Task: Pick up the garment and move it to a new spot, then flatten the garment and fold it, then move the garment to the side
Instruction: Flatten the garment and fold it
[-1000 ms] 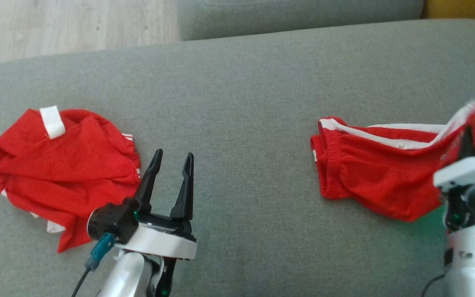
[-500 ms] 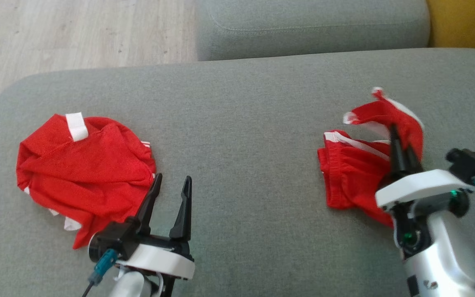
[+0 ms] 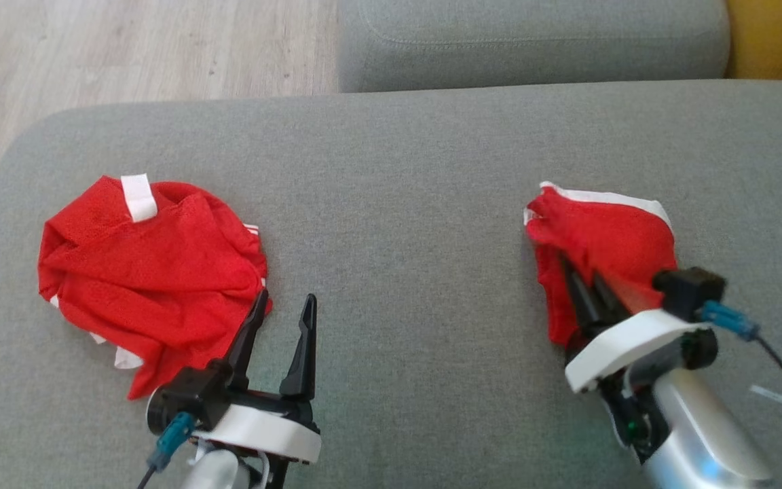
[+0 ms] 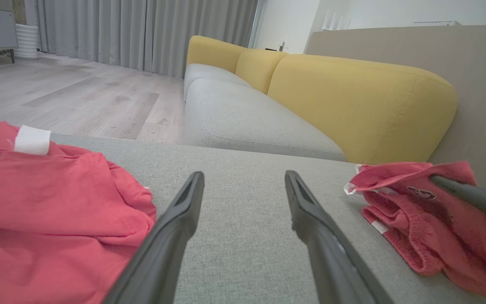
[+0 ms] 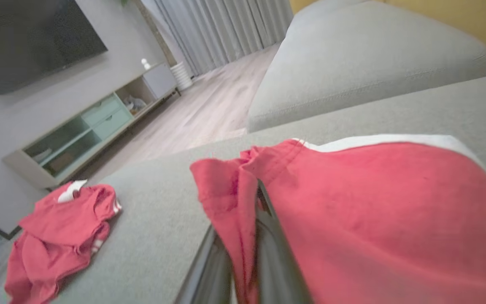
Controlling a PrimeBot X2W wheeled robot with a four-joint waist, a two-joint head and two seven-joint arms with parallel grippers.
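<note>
- My right pincer [image 3: 578, 280] is clamped together on a fold of the red shorts [image 3: 608, 234]. In its wrist view a pinch of red cloth sits between the two fingers [image 5: 276, 257], and the rest hangs over them.
- The shorts are at the right of the grey cushion [image 3: 398, 190], being folded in half with the white trim along the far edge. The lower part looks to be resting on the cushion, while the gripped part is raised and draped over my fingers.
- My left pincer [image 3: 286, 299] stands apart and holds nothing. It hovers low over the cushion just beside the crumpled red shirt [image 3: 153, 265] at the left, well apart from the shorts.
- I judge the step in hand to be the folding — bringing one end of the garment over the other. The cloth was laid out and is now being folded over.
- The next move calls for a release so the folded-over cloth lies on the cushion. That leaves the shorts at the right of the cushion, not in the open middle.
- Letting go should come only once the bulk has settled, and my left pincer can stay where it is while the right one folds alone.
</note>
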